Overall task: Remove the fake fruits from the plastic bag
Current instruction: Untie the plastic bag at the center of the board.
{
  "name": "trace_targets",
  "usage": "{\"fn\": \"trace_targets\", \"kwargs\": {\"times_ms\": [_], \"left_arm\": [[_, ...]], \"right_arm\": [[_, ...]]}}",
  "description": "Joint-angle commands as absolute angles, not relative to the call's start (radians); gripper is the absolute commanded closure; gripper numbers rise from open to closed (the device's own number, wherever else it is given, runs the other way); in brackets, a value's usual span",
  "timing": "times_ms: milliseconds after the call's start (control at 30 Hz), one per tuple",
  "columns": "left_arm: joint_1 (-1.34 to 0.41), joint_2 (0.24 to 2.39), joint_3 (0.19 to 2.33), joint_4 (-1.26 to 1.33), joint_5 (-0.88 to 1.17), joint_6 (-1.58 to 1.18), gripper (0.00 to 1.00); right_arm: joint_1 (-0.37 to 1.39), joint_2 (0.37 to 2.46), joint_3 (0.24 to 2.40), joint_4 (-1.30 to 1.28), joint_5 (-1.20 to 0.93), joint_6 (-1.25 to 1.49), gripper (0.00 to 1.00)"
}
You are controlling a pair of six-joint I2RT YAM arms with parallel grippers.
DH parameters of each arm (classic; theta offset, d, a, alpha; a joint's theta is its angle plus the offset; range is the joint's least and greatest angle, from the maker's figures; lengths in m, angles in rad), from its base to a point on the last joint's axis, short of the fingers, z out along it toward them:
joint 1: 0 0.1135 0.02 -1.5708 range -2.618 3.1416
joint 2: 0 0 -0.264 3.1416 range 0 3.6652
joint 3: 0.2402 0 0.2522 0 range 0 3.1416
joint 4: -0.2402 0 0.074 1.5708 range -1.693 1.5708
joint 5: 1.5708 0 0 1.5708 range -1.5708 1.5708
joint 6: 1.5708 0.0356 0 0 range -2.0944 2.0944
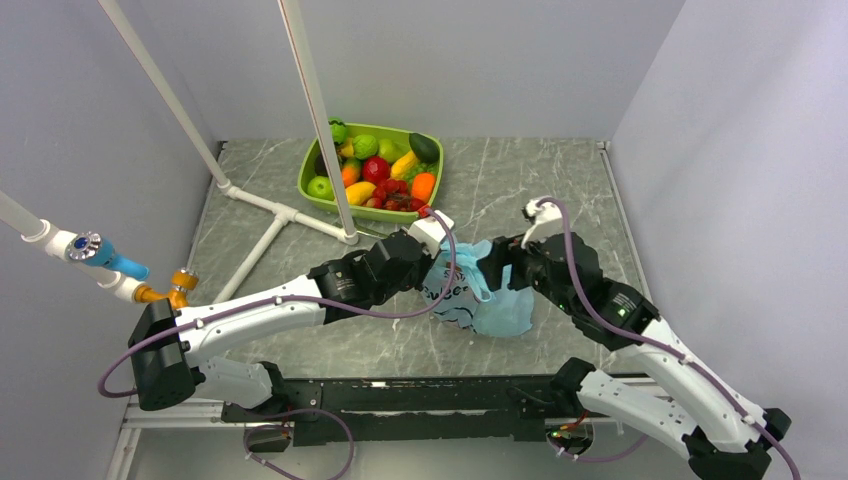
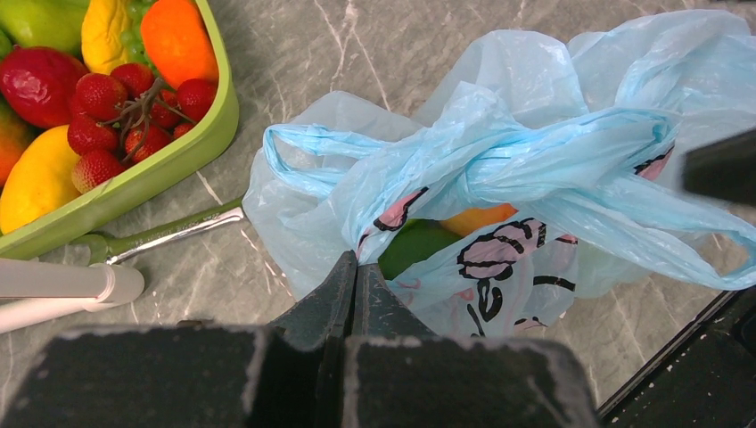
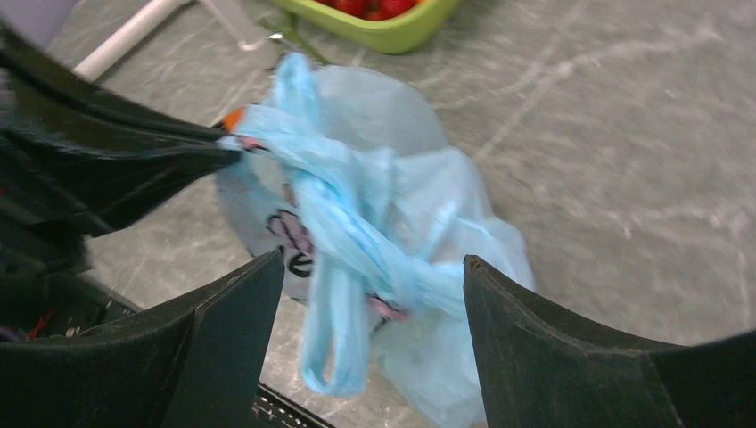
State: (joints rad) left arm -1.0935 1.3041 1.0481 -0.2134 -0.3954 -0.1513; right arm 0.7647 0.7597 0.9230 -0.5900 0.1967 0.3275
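Top external cam, scanning L to R w/ the lime-green tray (image 1: 303,181) as my ref: white pipe frame (image 1: 265,206) stands just L of the tray on the grey marble table (image 1: 560,190). Tray is heaped w/ toy produce; on the left wrist cam I make out strawberries (image 2: 116,116) by its rim (image 2: 160,174). Nearer the arm bases than the tray, a bit to its R, I've got the left gripper (image 1: 430,263). Left wrist cam shows its jaws fully together (image 2: 355,260), tips nipping the edge of the plastic bag (image 2: 535,152). On the right wrist cam the bag film (image 3: 419,205) runs taut up to those dark tips (image 3: 227,147), so I read it as clamped on the bag. The bag itself (image 1: 492,300) lies on the table nearer me than the tray and to its R, apart from it, handles twisted into a rope across the top. Fake fruits are inside: through the film I see a green oval (image 2: 414,245) w/ a peach (image 2: 481,217) touching it; others I can't make out. Furthest R from the tray, the right gripper (image 1: 492,262) hangs over the bag. Its jaws stand wide apart (image 3: 373,259), one finger either side of the twisted handles, neither touching them as far as I can tell.
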Motion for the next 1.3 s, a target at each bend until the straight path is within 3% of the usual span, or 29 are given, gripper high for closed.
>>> {"fn": "trace_targets", "kwargs": {"times_ms": [0, 100, 200, 300, 500, 667, 733, 800, 833, 1000, 1133, 1267], "left_arm": [[-1.092, 1.286, 1.049, -0.178, -0.375, -0.15, 1.0], [-1.092, 1.284, 1.048, -0.179, -0.382, -0.146, 1.0], [-1.092, 1.283, 1.05, -0.176, -0.384, -0.142, 1.0], [-1.092, 1.281, 1.054, -0.18, -0.384, -0.142, 1.0], [-1.092, 1.266, 1.042, -0.168, -0.398, -0.139, 1.0], [-1.092, 1.269, 1.046, -0.168, -0.388, -0.14, 1.0], [-1.092, 1.269, 1.043, -0.166, -0.386, -0.142, 1.0], [-1.093, 1.269, 1.038, -0.161, -0.396, -0.14, 1.0], [-1.092, 1.269, 1.035, -0.158, -0.405, -0.139, 1.0], [-1.092, 1.273, 1.035, -0.162, -0.44, -0.151, 1.0], [-1.092, 1.264, 1.022, -0.144, -0.44, -0.146, 1.0], [-1.092, 1.252, 1.013, -0.128, -0.404, -0.127, 1.0]], "right_arm": [[0.766, 0.836, 0.924, -0.425, 0.041, 0.2, 0.27], [0.765, 0.865, 0.907, -0.375, 0.025, 0.192, 0.36], [0.766, 0.906, 0.912, -0.376, 0.006, 0.19, 0.54], [0.765, 0.915, 0.904, -0.387, 0.02, 0.195, 0.61], [0.766, 0.869, 0.842, -0.368, 0.095, 0.222, 0.64], [0.767, 0.858, 0.804, -0.348, 0.107, 0.233, 0.58], [0.767, 0.862, 0.798, -0.353, 0.163, 0.251, 0.71], [0.767, 0.85, 0.79, -0.369, 0.293, 0.297, 0.94], [0.765, 0.826, 0.783, -0.377, 0.359, 0.347, 1.0], [0.765, 0.649, 0.716, -0.382, 0.571, 0.524, 1.0], [0.765, 0.509, 0.64, -0.33, 0.559, 0.594, 1.0], [0.765, 0.523, 0.638, -0.322, 0.503, 0.544, 1.0]]}}
